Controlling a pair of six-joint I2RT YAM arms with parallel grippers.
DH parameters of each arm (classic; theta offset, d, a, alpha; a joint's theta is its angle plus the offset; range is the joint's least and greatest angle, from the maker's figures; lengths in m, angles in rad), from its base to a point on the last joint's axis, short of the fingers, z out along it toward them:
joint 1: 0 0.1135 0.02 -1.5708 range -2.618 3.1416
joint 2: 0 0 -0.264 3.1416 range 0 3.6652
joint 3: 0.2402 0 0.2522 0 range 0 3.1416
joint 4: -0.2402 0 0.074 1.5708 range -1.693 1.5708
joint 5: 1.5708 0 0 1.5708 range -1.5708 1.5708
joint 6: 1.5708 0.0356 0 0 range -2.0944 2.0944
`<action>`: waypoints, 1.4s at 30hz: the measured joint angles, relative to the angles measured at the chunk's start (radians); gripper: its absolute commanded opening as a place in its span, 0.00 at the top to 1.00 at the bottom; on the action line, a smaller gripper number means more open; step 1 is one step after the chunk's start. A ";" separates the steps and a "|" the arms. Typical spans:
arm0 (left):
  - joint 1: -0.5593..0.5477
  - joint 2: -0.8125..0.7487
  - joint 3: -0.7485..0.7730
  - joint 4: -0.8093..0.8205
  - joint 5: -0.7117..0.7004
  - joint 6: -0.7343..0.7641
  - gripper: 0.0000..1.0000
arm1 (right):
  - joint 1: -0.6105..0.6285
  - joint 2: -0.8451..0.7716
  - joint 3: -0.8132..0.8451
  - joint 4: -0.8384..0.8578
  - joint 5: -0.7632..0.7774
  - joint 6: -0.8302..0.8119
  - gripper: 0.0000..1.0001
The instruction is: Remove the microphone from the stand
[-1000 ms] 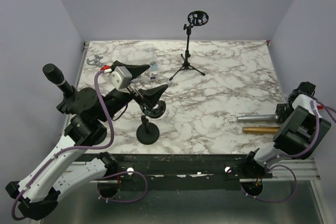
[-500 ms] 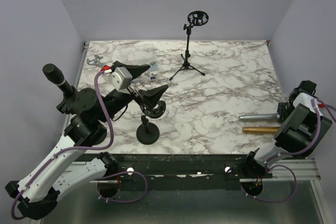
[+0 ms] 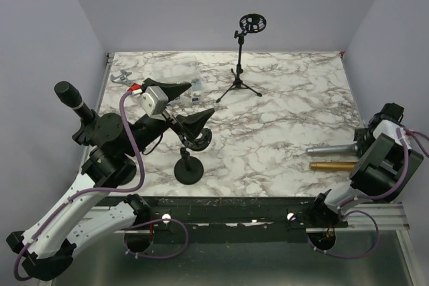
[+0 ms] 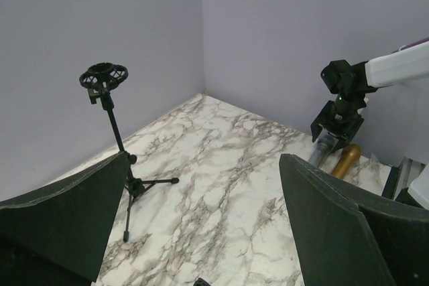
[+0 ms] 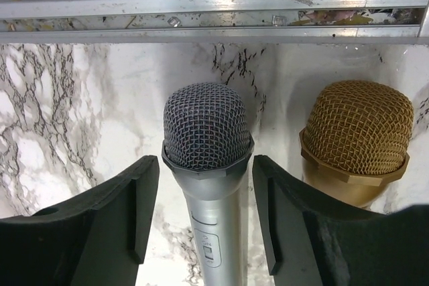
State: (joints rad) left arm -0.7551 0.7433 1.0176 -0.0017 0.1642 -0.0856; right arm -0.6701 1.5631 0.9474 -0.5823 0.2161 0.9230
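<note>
At the near right of the desk [image 3: 281,112], the silver microphone [image 5: 206,125] lies flat, with a gold microphone [image 5: 358,132] just beside it on the nearer side. The right pincer [image 5: 204,160] straddles the silver one's head, jaws parted wide and gripping nothing. At the near left, the round-base stand [image 3: 190,159] has an empty clip. The left pincer [image 4: 201,232] hovers just above it, spread wide and holding nothing. Farther back, the tripod stand [image 3: 240,65] is empty too. The removal looks done, with the microphone set down; only drawing the arms away seems left.
</note>
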 measured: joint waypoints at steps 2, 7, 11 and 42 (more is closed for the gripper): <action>0.000 0.000 0.000 0.000 0.000 0.000 0.01 | 0.000 -0.010 -0.011 0.009 -0.006 -0.008 0.34; -0.001 0.000 0.000 0.000 0.000 0.000 0.01 | 0.000 -0.035 -0.025 0.016 -0.027 -0.026 0.22; -0.006 0.000 0.000 0.000 0.000 0.000 0.01 | 0.000 -0.051 -0.025 0.018 -0.038 -0.034 0.16; -0.006 -0.016 -0.016 0.000 -0.062 0.014 0.01 | 0.556 -0.172 0.123 0.269 -0.466 -0.245 0.00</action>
State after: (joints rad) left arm -0.7616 0.7273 1.0019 -0.0017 0.1020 -0.0711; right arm -0.1143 1.3914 1.0706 -0.3138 -0.2501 0.6781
